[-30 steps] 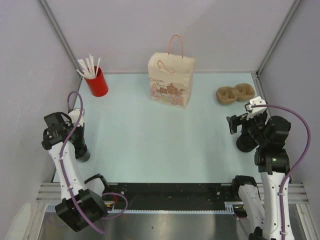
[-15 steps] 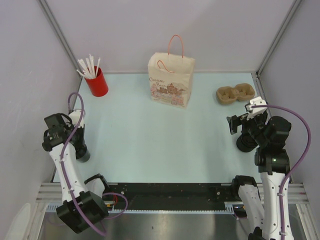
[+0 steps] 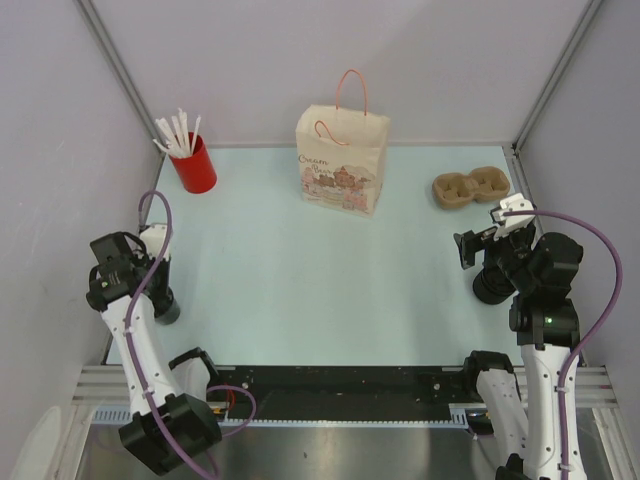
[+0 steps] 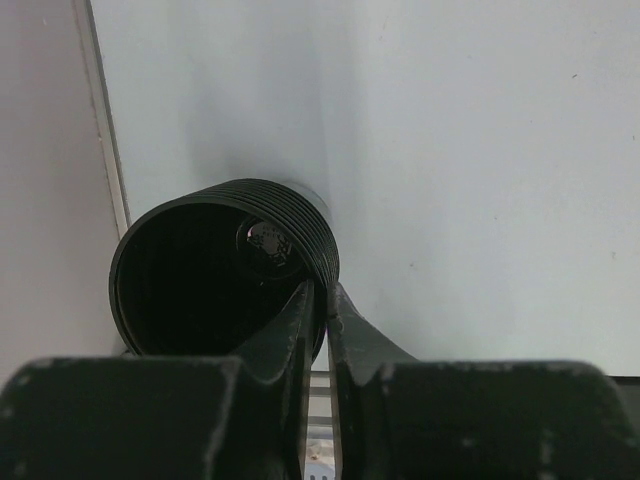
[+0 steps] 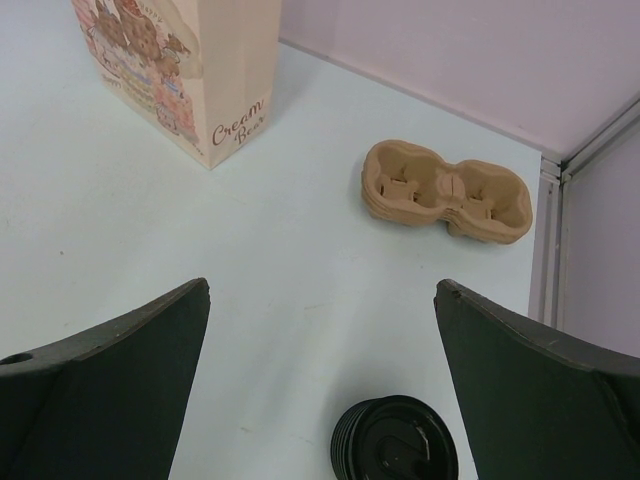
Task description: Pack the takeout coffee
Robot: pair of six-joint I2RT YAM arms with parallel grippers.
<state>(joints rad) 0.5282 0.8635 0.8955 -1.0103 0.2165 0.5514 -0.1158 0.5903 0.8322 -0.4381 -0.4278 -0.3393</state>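
**At the Left Edge, Cup Stack Held by Its Wall**

Down at the near-left edge of the table (image 3: 300, 280), the cup (image 4: 200, 280) stack sits just beside the side rail (image 4: 100, 150). It is dark and made of nested cups, and its open mouth faces the wrist camera. The left gripper (image 4: 320, 290) has it by the wall, with one finger inside the mouth and the other outside. The jaws are clenched on the thin rim between them. Whether the stack's base touches the table cannot be told (from above, the arm covers most of it).

Across the table, the right gripper (image 5: 320, 285) hangs over the near-right part with its jaws spread wide, grasping nothing. Just beneath it are the lids (image 5: 395, 445), a squat black round stack resting on the table. Farther back, toward the far-right corner, lies the carrier (image 5: 445, 192), a brown pulp tray with two wells, apart from the lids.

The bag (image 3: 342, 160) stands upright at the middle of the far edge, its pink handles up and its printed side toward the arms. In the far-left corner stands the straw cup (image 3: 193, 163), red, with white straws sticking out. Cup and bag are well apart.
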